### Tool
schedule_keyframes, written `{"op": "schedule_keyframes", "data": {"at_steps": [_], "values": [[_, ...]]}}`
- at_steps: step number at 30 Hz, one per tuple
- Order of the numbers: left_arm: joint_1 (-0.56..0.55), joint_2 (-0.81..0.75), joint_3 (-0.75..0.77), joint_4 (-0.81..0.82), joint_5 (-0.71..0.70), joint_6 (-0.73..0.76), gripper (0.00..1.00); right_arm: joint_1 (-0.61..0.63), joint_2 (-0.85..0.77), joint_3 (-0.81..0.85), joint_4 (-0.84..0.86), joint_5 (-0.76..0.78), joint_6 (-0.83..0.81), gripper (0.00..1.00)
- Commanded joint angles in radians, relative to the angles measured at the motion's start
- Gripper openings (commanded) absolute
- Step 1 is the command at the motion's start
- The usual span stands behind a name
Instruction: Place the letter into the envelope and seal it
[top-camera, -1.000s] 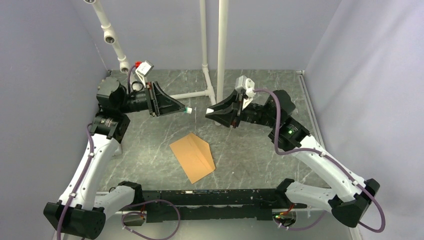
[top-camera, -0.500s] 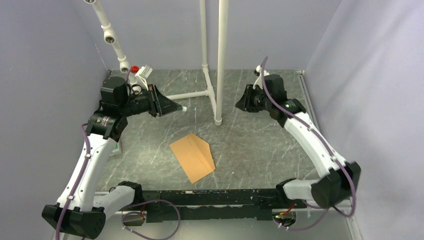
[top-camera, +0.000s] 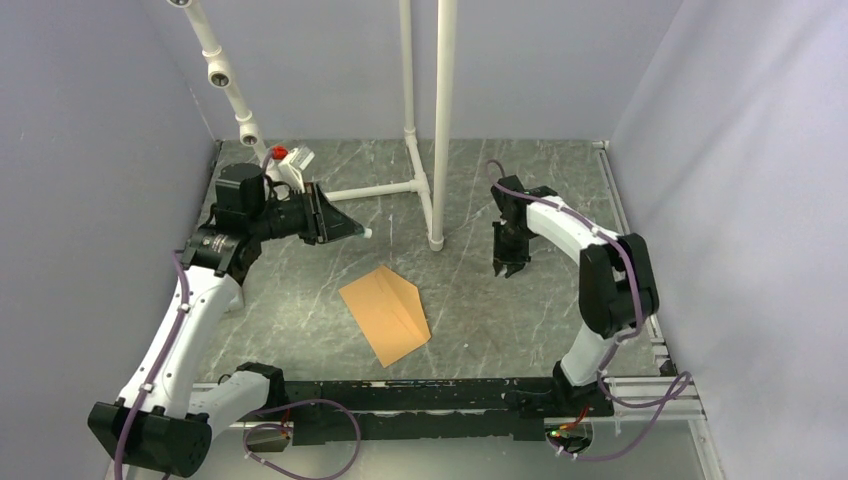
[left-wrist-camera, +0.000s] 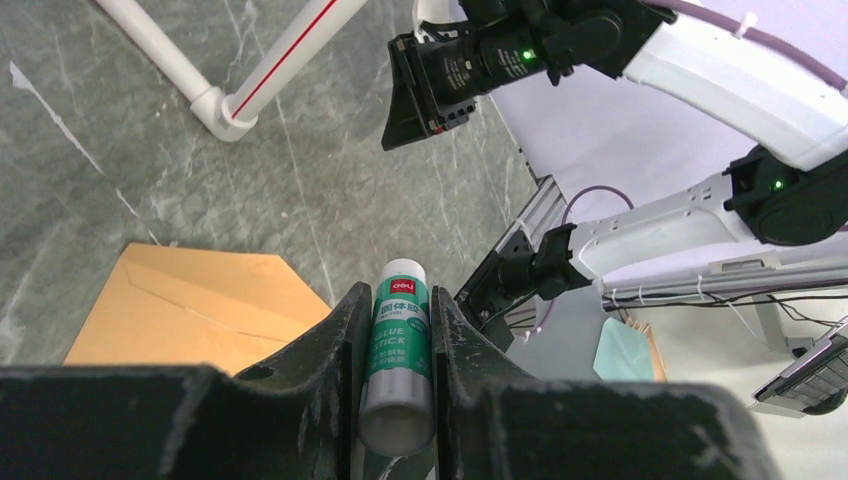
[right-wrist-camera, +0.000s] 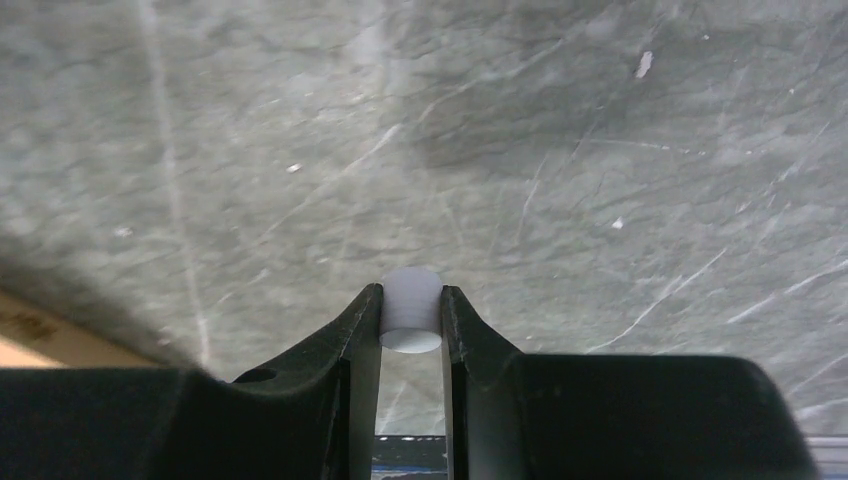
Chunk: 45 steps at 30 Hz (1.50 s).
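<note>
The orange-brown envelope (top-camera: 385, 315) lies flat on the grey marble table, flap open; it also shows in the left wrist view (left-wrist-camera: 190, 310). The letter is not in view. My left gripper (top-camera: 362, 231) hovers up-left of the envelope, shut on a green glue stick (left-wrist-camera: 398, 350) whose white tip points to the right. My right gripper (top-camera: 508, 268) points down at the table right of the envelope, shut on a small white cap (right-wrist-camera: 411, 308) just above the bare surface.
White pipe uprights (top-camera: 440, 120) and a floor pipe (top-camera: 385, 190) stand at the back centre, between the two arms. Another pipe (top-camera: 225, 80) runs up the back left. Grey walls close three sides. A black rail (top-camera: 420, 395) runs along the near edge.
My right arm swung away from the centre to the back right, then down to point at the table, still holding the cap. My left gripper drew back left with the glue stick.
</note>
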Motion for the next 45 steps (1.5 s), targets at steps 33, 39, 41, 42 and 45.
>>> {"op": "schedule_keyframes", "data": {"at_steps": [33,39,41,42,45], "values": [[0.000,0.103,0.017,0.022,0.128,0.030,0.02,-0.018,-0.178,0.077,0.119,-0.127,-0.138,0.62],[-0.046,0.114,0.010,0.119,0.176,-0.033,0.03,0.070,-0.493,-0.049,0.365,-0.340,-0.191,0.64],[-0.074,0.123,0.018,0.131,0.179,-0.040,0.02,0.109,-0.564,-0.046,0.403,-0.417,-0.193,0.65],[-0.089,0.127,0.022,0.137,0.182,-0.044,0.02,0.137,-0.588,-0.043,0.433,-0.456,-0.201,0.66],[-0.140,0.144,0.034,0.165,0.197,-0.060,0.02,0.264,-0.639,-0.057,0.592,-0.506,-0.245,0.68]]}}
